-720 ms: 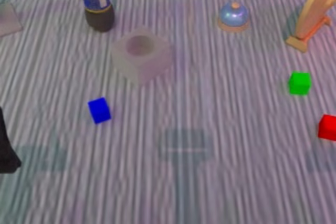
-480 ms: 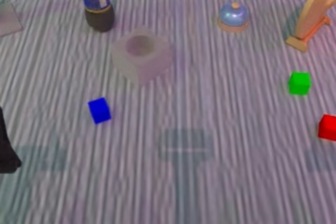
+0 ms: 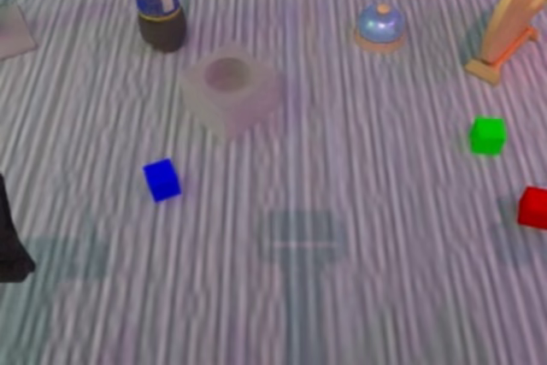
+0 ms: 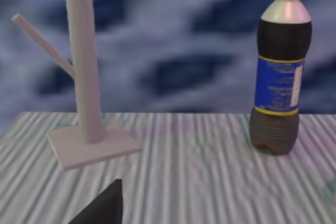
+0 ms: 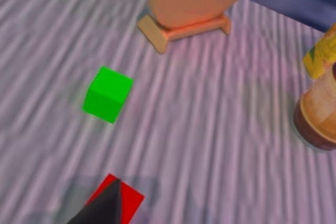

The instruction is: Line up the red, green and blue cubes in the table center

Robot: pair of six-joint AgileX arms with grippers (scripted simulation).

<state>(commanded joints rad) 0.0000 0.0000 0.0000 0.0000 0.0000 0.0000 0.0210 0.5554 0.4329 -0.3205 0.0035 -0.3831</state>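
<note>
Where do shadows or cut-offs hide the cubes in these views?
Top view: soft grey shadow patches on the table, none over a cube; red cube clipped by the right edge; green cube and blue cube fully seen. Right wrist view: a dark fingertip overlaps the red cube. Left wrist view: no cubes.

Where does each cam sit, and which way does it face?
Top view: above the table, looking down on blue cube, grey block; left arm at left edge.
Left wrist view: low, facing cola bottle and grey stand; dark pincer fingertip.
Right wrist view: looking down at green cube, red cube; dark pincer fingertip.
Shared: both cubes with top; bottle too.
</note>
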